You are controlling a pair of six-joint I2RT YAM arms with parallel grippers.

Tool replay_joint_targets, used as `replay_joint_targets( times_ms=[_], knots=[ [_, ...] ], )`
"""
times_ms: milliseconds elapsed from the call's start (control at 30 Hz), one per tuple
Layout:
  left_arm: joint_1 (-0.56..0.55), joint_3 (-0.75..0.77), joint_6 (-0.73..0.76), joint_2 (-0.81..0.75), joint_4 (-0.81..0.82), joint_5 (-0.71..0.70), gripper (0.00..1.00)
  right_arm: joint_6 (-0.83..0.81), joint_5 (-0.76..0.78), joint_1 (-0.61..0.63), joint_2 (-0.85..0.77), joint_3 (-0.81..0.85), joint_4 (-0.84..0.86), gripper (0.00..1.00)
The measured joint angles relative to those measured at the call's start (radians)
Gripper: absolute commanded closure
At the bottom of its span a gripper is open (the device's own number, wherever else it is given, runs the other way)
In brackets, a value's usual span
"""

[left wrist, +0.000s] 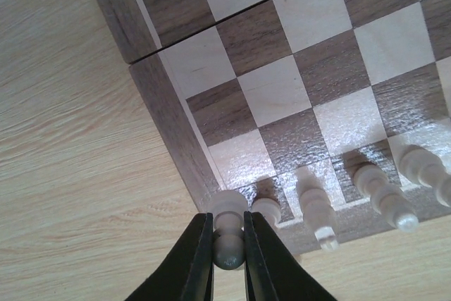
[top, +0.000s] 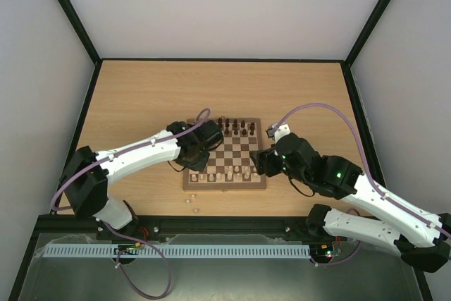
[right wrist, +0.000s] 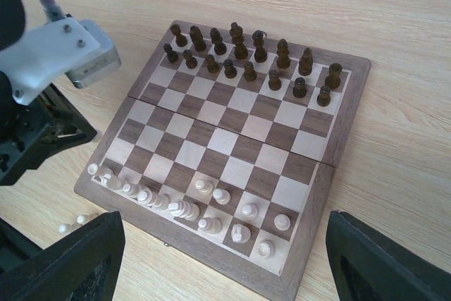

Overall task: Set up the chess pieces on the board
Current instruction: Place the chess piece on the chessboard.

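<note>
Standing by the table [top: 141,96], I am watching the left gripper [left wrist: 228,225] hovering low over the near left corner of the board [top: 227,186], its two black fingers [left wrist: 196,259] clenching a small pale piece [left wrist: 227,206] between them. That piece is hanging right at the corner, over the wooden border, though I cannot tell whether it is touching the wood. Just beside it, along the nearest row, other pale pieces [left wrist: 315,206] are crowding together, all of them standing upright. The right gripper [right wrist: 225,237] is waiting at the opposite, right edge of the board with its fingers spread wide and grasping nothing. From its wrist view the board is lying flat in the middle of the table, and the dark pieces [right wrist: 239,51] are standing in two rows along the far side. The pale ones are occupying the two near rows unevenly, nearly filling the nearest row, with gaps on the left of the second. A couple of loose pale pieces [top: 190,201] are lying on the table just off the board's near left corner.
</note>
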Motion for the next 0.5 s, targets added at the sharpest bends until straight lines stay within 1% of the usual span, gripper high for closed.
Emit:
replay_joint_targets(
  times_ms=[500],
  knots=[
    [0.028, -0.08, 0.02, 0.054, 0.13, 0.037, 0.87, 0.0, -0.005, 0.0, -0.007, -0.008, 0.0, 0.21]
  ],
)
